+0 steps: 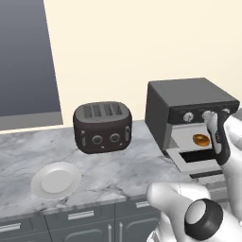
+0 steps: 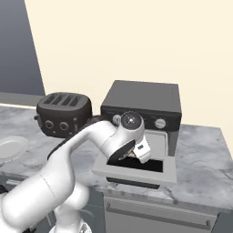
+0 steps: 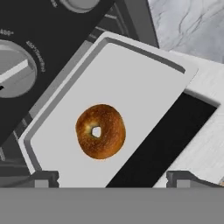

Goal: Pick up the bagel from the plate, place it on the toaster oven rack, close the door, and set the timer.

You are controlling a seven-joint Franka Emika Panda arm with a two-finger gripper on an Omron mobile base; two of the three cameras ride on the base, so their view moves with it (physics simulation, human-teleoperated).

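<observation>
The bagel lies flat on the oven rack above the open door, the gripper hovering over it with jaws spread and released, knob labels too blurred to read

The tabletop is seen to carry three things in a row along the wall. The plate is set farthest left, near the front edge. The four-slot toaster is placed behind and to the right of the plate, apart from it. The toaster oven is set to the right of the toaster, well apart from the plate. The door is folded down flat in front of the oven opening. The toaster oven rack is found inside the opening, below the knobs. The bagel is laid flat on the rack, near its middle. The gripper is held above the rack, its fingers spread either side, clear of the bagel.
</observation>
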